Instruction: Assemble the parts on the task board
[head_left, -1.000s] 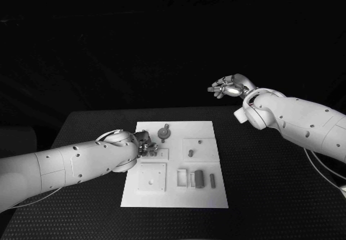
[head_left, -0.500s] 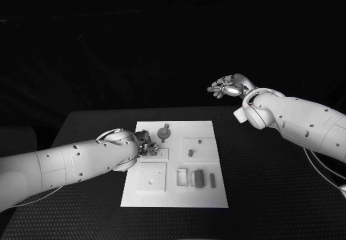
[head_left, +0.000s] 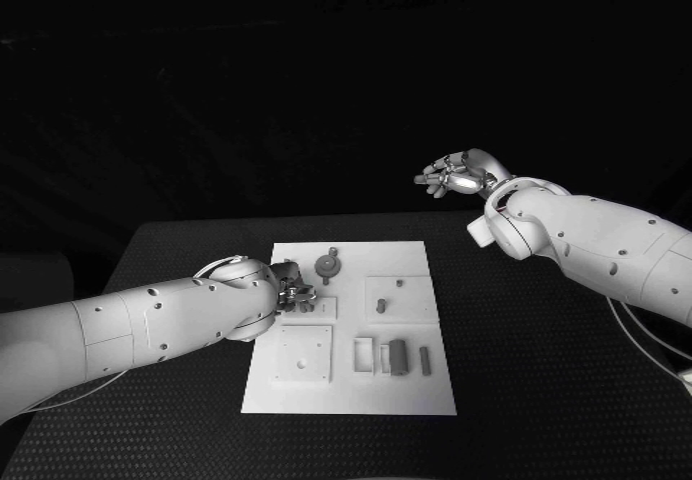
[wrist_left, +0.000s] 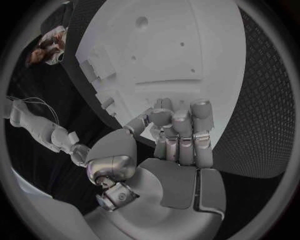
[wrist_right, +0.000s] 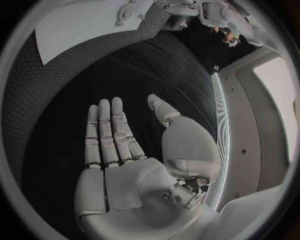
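The white task board (head_left: 351, 395) lies in the middle of the black table. My left hand (head_left: 293, 293) hovers low over the board's left edge, fingers (wrist_left: 181, 127) curled down with the thumb close against them; whether a part sits between them is hidden. A round part with a stem (head_left: 330, 265) lies at the board's far end. A small peg (head_left: 381, 303) stands near the middle, and dark cylinders lie on the board nearer me. My right hand (head_left: 459, 173) is raised beyond the table's far right, fingers (wrist_right: 112, 130) loosely curled and close together, holding nothing.
A square plate with holes (head_left: 304, 355) sits at the board's near left. Black table surface (head_left: 534, 380) stretches to the right of the board. My left forearm (head_left: 130, 325) crosses the table's left side.
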